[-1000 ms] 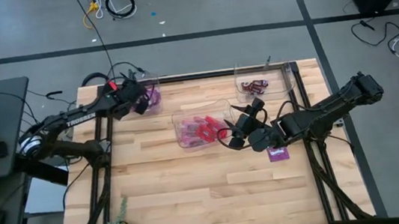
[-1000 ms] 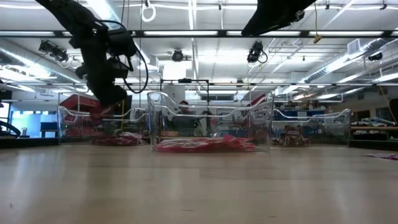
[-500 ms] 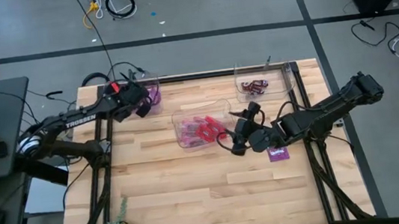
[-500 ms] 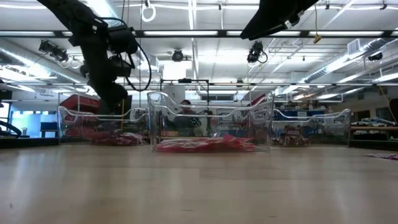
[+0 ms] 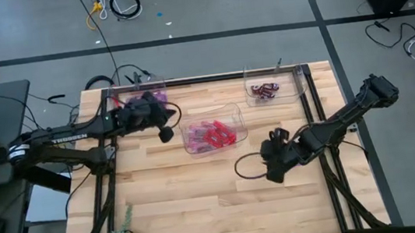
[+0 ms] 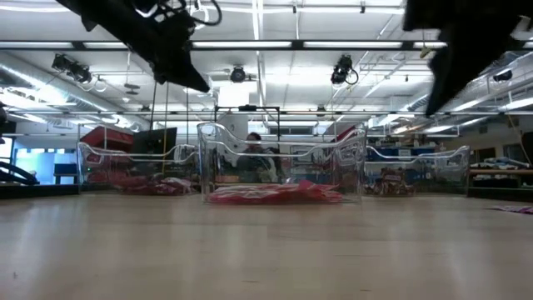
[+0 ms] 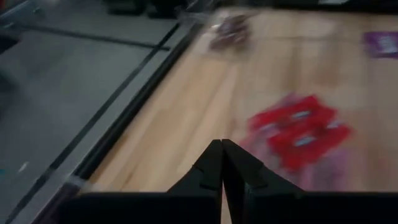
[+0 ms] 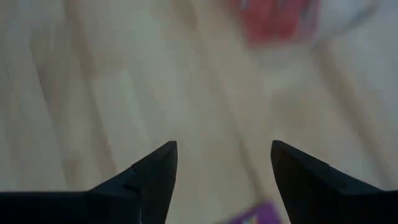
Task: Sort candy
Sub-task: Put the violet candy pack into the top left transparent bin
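Note:
Red candy packets (image 5: 211,134) lie in the clear middle bin (image 5: 233,117). Purple candy (image 5: 157,97) sits in the far-left bin and dark brown candy (image 5: 265,89) in the far-right bin. One purple packet (image 7: 380,43) lies flat on the table near the right edge; my right arm hides it in the high view, and its edge (image 8: 252,215) shows below my right fingers. My left gripper (image 5: 165,132) is shut and empty, raised just left of the middle bin. My right gripper (image 5: 272,174) is open and empty, above the table near that purple packet.
The three clear bins stand across the far half of the table, seen side by side in the low view (image 6: 279,171). Black frame rails run along the table's left, right and far edges (image 5: 312,104). Bare wood (image 5: 193,196) fills the near half.
My left gripper has left the far-left purple bin and swung toward the table's right and near side, ending beside the middle bin. My right gripper has drawn back from the middle bin toward the near-right, over the loose purple packet. The candy has not moved.

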Tool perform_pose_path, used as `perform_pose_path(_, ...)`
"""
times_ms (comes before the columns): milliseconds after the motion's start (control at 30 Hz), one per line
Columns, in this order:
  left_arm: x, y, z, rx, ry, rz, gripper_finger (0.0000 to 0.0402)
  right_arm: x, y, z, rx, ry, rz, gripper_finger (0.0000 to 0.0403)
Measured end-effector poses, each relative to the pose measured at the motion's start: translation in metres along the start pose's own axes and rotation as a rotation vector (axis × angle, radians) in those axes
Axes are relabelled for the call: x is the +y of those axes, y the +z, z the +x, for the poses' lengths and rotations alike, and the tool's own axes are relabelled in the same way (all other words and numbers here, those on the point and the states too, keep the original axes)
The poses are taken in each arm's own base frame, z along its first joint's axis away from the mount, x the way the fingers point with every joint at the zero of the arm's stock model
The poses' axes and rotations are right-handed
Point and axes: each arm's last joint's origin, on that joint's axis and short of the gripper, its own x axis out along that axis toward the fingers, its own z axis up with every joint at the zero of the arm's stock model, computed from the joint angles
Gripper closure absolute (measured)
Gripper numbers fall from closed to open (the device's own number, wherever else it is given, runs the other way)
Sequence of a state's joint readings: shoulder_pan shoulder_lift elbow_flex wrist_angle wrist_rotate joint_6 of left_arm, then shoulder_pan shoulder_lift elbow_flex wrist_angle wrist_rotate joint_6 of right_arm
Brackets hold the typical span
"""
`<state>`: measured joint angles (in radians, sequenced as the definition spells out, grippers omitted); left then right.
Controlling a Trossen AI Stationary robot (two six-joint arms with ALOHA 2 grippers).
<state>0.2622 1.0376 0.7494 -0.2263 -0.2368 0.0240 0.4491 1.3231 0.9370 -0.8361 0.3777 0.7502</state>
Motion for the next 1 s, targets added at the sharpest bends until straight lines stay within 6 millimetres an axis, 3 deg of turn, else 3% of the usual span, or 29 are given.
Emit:
perform_pose_path(367, -0.013, 0.001, -0.001, -0.013, -0.059, 0.032, 0.0387, -0.01, -0.067, 0.035, 0.336, 0.027, -0.034, 0.0167)
perform_pose_path(600, -0.013, -0.002, -0.001, 0.011, -0.07, 0.031, 0.0387, -0.026, -0.095, 0.053, 0.453, 0.01, -0.064, 0.0197)
perform_pose_path(733, -0.013, -0.003, -0.001, 0.024, -0.07, 0.033, 0.0387, -0.03, -0.102, 0.057, 0.455, -0.002, -0.078, 0.0216)
perform_pose_path(867, -0.013, -0.003, -0.001, 0.027, -0.071, 0.026, 0.0387, -0.032, -0.102, 0.057, 0.44, -0.031, -0.093, 0.0267)
perform_pose_path(1000, -0.013, 0.0, -0.001, -0.002, -0.072, 0.005, 0.0387, -0.029, -0.096, 0.055, 0.403, -0.031, -0.121, 0.0352)
